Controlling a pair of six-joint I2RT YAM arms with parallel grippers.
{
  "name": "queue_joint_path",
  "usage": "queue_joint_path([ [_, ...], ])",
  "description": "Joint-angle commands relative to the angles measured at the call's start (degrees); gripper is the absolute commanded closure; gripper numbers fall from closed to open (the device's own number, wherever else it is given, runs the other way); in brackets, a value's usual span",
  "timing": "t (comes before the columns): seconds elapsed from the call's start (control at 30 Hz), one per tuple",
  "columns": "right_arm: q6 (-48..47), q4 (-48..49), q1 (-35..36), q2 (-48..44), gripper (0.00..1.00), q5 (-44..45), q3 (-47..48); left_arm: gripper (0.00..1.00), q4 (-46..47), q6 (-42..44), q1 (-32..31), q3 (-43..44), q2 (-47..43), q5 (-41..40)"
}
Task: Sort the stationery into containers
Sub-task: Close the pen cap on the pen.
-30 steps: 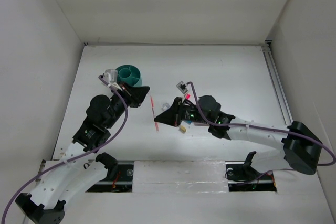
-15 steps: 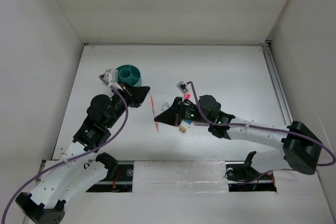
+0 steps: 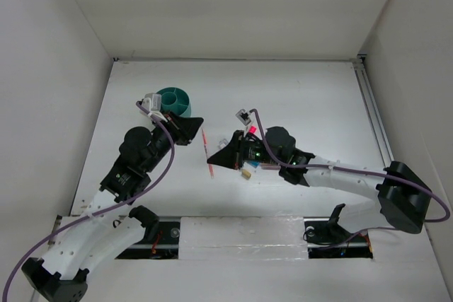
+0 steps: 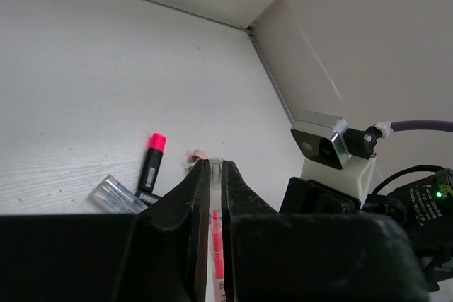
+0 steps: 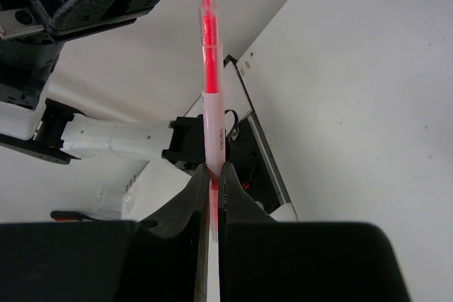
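the thin pink-red pen [image 3: 207, 152], pinched partway along by the tightly closed right gripper [image 3: 213, 165] mid-table, could pivot against the left gripper [image 3: 197, 124], closed on nothing i can confirm, and miss the teal cup [image 3: 174, 90].

A: Any txt legible?
B: Only on the pink-red pen [image 5: 211, 104]. One line of tiny dark print runs along its white barrel, just above the right gripper [image 5: 211, 175].
A: Says what?
B: Poss. starts "deli", not sure; rest too small. Left wrist view shows dark marks on the same barrel, also unreadable.
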Motion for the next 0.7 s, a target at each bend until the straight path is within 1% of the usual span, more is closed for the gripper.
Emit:
queue_joint_path([
  [0.0,-0.97,1.96,-0.22,0.02,1.00,-0.79,2.70,1.00,2.75,0.99,-0.25,-0.17,-0.36,1.03],
  [0.37,-0.44,1.96,-2.94,-1.03,1.00,-1.31,2.70,1.00,2.75,0.99,-0.25,-0.17,-0.89,1.56],
  [0.67,-0.44,1.96,-2.95,-0.50,1.00,-3.07,4.27,1.00,1.69,1.51,-0.25,-0.17,0.25,2.70],
])
